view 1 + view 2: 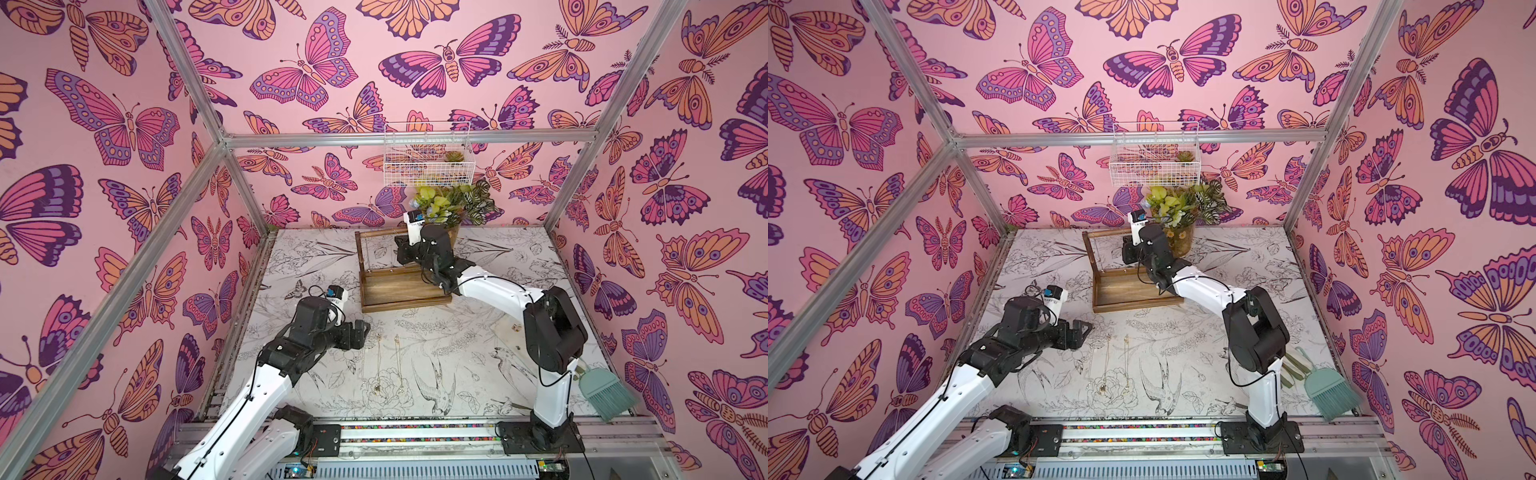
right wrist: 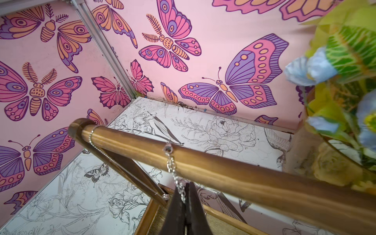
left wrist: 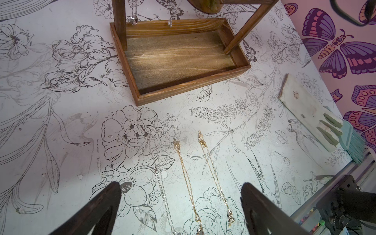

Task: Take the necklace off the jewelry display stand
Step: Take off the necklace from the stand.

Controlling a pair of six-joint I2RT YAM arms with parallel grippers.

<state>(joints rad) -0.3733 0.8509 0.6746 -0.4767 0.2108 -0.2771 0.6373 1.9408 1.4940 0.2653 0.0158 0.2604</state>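
The brown wooden jewelry display stand (image 1: 405, 296) (image 1: 1133, 293) stands at the back middle of the table. A silver necklace (image 2: 172, 166) hangs over its top bar (image 2: 234, 171). My right gripper (image 2: 186, 190) (image 1: 400, 249) is shut on this chain just below the bar. A second silver chain (image 2: 92, 132) loops over the bar's far end, beside the post. My left gripper (image 3: 181, 184) (image 1: 362, 328) hovers open above the table in front of the stand's tray (image 3: 189, 83), holding nothing. Under it lie one silver chain (image 3: 162, 189) and two gold chains (image 3: 187, 179) (image 1: 398, 358).
A vase of flowers (image 1: 453, 203) stands right behind the stand, close to my right wrist. A white wire basket (image 1: 428, 162) hangs on the back wall. A pale slab (image 3: 301, 105) and a teal brush (image 1: 602, 390) lie at the right edge.
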